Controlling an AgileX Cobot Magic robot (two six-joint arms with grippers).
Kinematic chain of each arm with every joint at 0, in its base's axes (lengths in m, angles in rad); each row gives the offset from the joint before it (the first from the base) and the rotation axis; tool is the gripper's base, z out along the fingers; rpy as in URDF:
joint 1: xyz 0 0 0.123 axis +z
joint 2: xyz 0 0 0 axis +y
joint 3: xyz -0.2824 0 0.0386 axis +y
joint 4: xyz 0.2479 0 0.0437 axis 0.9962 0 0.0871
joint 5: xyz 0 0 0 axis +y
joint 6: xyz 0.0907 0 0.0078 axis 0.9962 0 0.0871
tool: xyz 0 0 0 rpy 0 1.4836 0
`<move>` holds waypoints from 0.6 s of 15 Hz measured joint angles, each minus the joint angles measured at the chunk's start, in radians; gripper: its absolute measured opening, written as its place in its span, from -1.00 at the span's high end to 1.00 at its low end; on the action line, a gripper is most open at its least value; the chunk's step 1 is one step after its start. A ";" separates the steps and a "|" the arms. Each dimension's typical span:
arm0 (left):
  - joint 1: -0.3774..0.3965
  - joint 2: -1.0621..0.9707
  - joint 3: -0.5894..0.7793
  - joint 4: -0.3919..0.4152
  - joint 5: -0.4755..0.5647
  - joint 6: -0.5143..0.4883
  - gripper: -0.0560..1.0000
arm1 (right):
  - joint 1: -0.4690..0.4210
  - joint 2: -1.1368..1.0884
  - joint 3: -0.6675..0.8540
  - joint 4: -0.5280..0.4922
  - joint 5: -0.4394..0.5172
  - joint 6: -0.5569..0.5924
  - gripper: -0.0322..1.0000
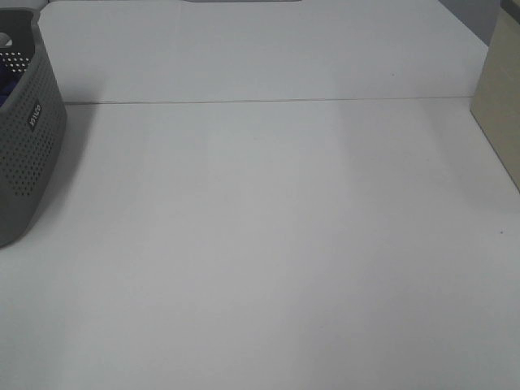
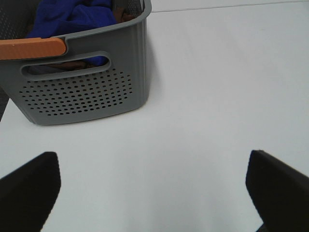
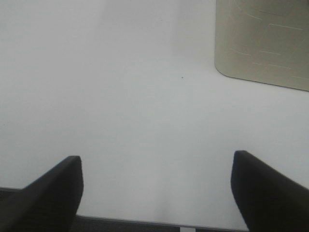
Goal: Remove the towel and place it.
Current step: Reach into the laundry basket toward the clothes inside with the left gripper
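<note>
The deep blue towel (image 2: 72, 17) lies bunched inside the grey perforated basket (image 2: 82, 92), which has an orange handle grip (image 2: 31, 48). In the exterior high view only the basket's side (image 1: 28, 138) shows at the far left edge, with a sliver of blue towel (image 1: 4, 85) inside. My left gripper (image 2: 152, 188) is open and empty over the white table, a short way in front of the basket. My right gripper (image 3: 157, 191) is open and empty above bare table. Neither gripper shows in the exterior high view.
A beige box (image 1: 500, 97) stands at the right edge of the table; it also shows in the right wrist view (image 3: 263, 43). A seam line (image 1: 268, 101) crosses the white table (image 1: 268, 244). Something brown (image 2: 126, 17) lies in the basket beside the towel.
</note>
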 joint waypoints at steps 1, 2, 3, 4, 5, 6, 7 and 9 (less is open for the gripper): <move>0.000 0.000 0.000 0.000 0.000 0.000 -0.99 | 0.000 0.000 0.000 0.000 0.000 0.000 -0.68; 0.000 0.000 0.000 0.000 0.000 0.000 -0.99 | 0.000 0.000 0.000 0.000 0.000 0.000 -0.68; 0.000 0.000 0.000 0.000 0.000 0.000 -0.99 | 0.000 0.000 0.000 0.000 0.000 0.000 -0.68; 0.000 0.000 0.000 0.000 0.000 0.000 -0.99 | 0.000 0.000 0.000 0.000 0.000 0.000 -0.68; 0.000 0.000 0.000 0.000 0.000 0.000 -0.99 | 0.000 0.000 0.000 0.000 0.000 0.000 -0.68; 0.000 0.000 0.000 0.000 0.000 0.000 -0.99 | 0.000 0.000 0.000 0.000 0.000 0.000 -0.68; 0.000 0.000 0.000 0.000 0.000 0.000 -0.99 | 0.000 0.000 0.000 0.000 0.000 0.000 -0.68; 0.000 0.000 0.000 0.000 0.000 0.000 -0.99 | 0.000 0.000 0.000 0.000 0.000 0.000 -0.68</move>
